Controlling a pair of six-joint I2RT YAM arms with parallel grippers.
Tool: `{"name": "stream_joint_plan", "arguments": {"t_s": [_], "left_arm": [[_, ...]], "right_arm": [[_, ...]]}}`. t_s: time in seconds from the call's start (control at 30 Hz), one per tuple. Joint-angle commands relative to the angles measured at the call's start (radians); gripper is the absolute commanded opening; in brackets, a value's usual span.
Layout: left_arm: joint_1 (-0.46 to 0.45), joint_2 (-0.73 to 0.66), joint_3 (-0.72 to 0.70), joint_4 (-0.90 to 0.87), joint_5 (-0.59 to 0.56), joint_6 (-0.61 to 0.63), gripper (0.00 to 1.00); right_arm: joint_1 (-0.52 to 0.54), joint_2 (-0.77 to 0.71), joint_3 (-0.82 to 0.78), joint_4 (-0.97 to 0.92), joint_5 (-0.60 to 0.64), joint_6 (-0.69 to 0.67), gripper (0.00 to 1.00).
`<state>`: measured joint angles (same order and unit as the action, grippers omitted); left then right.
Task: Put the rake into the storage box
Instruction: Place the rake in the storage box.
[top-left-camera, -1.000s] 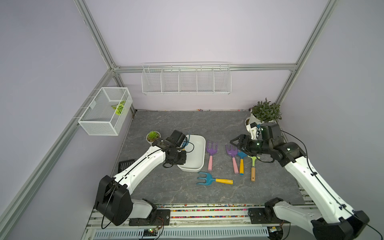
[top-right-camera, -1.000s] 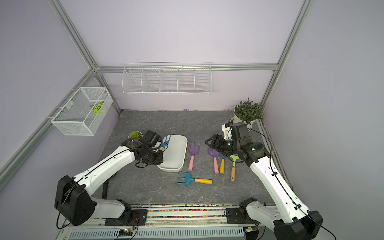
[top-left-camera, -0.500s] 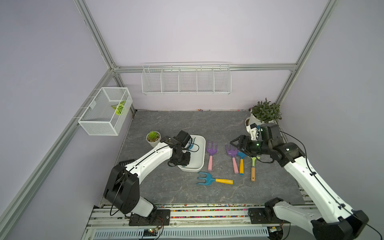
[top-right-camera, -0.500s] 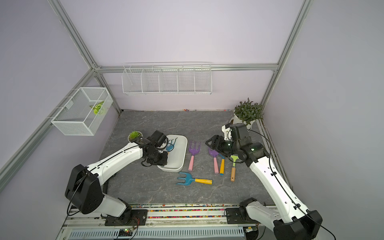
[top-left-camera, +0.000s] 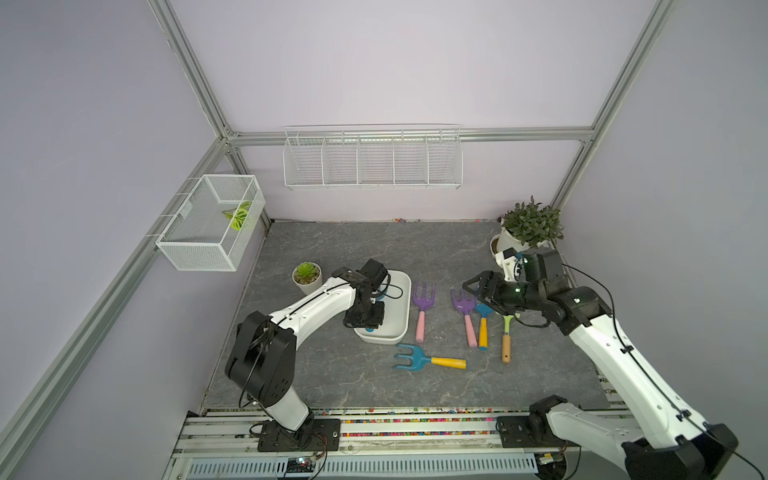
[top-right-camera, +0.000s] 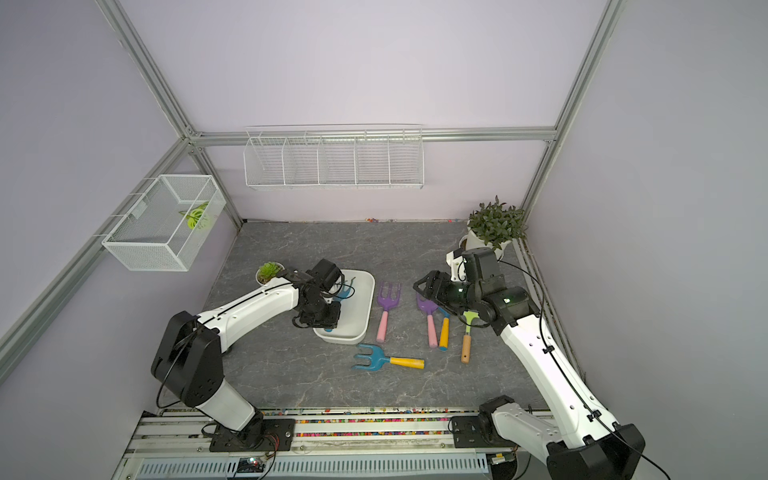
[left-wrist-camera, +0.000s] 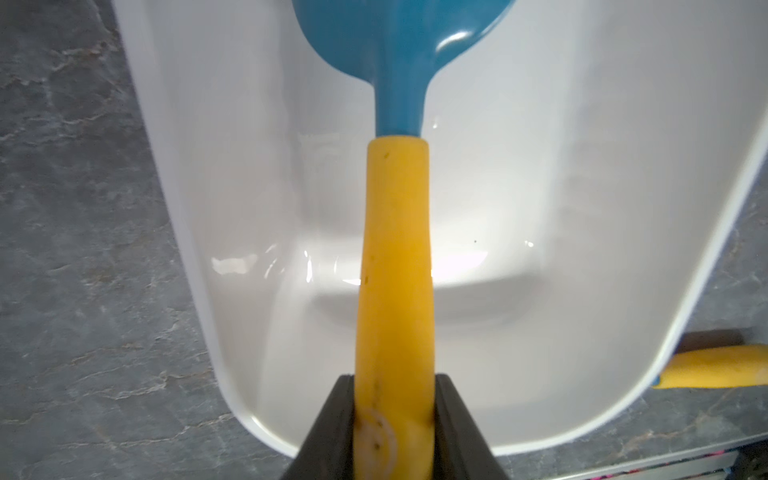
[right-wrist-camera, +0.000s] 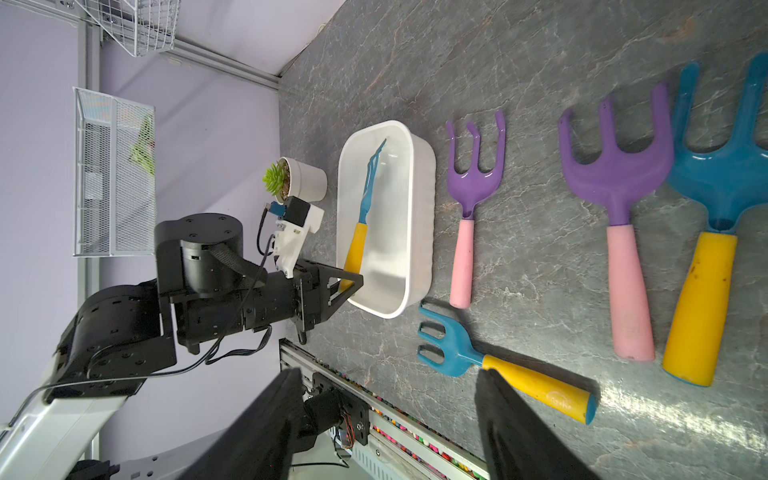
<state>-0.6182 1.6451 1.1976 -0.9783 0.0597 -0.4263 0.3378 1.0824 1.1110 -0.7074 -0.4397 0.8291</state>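
In the last second your left arm is shifting slightly further over the near end of the storage box (top-left-camera: 408, 291), and it is bringing the rake (right-wrist-camera: 357, 243) down with it. This rake has a blue head and a yellow handle. It is now lying lengthwise inside the shallow white box, with its head pointing to the far end and turned on edge close to the wall nearer the left arm.

The left fingers (left-wrist-camera: 332, 415) are pressing the butt of the handle from both sides. The left wrist view is showing no gap, so you are still holding the rake. The pictures are not showing clearly whether the handle is resting on the box floor or hanging just above it.

Your right arm is staying where it was a second ago. The right fingers (right-wrist-camera: 266, 415) are standing wide apart with nothing between them, hovering over the spare tools on the counter (top-left-camera: 332, 249). Among those tools, a purple rake (top-left-camera: 423, 307) and a second blue rake (top-left-camera: 428, 360) are lying just beside the box, outside it.

For the task, the placing is looking almost finished, and only the release seems to be remaining. You are probably wanting to open the left fingers and lift straight up, so the handle is not getting dragged over the near rim.
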Motion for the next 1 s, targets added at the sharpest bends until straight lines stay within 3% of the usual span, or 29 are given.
{"name": "stream_joint_plan", "arguments": {"t_s": [0.0, 0.17, 0.43, 0.63, 0.8, 0.97], "left_arm": [[-0.003, -0.005, 0.020, 0.005, -0.028, -0.022, 0.38], [-0.003, -0.036, 0.034, 0.000, -0.035, -0.025, 0.45], [-0.003, -0.122, 0.109, -0.019, -0.034, -0.030, 0.44], [-0.003, -0.223, 0.160, 0.017, 0.000, -0.056, 0.42], [-0.003, -0.362, 0.123, 0.150, 0.038, -0.131, 0.41], [-0.002, -0.532, -0.031, 0.382, 0.043, -0.255, 0.46]], "right_arm": [[-0.005, -0.022, -0.022, -0.003, -0.013, -0.005, 0.72], [-0.006, -0.032, -0.036, -0.008, -0.013, -0.013, 0.73], [-0.006, -0.029, -0.018, -0.030, 0.008, -0.049, 0.73], [-0.005, -0.025, 0.037, -0.147, 0.189, -0.114, 0.70], [-0.002, -0.075, 0.036, -0.173, 0.327, -0.205, 0.73], [0.001, -0.020, 0.057, -0.266, 0.310, -0.277, 0.69]]}}
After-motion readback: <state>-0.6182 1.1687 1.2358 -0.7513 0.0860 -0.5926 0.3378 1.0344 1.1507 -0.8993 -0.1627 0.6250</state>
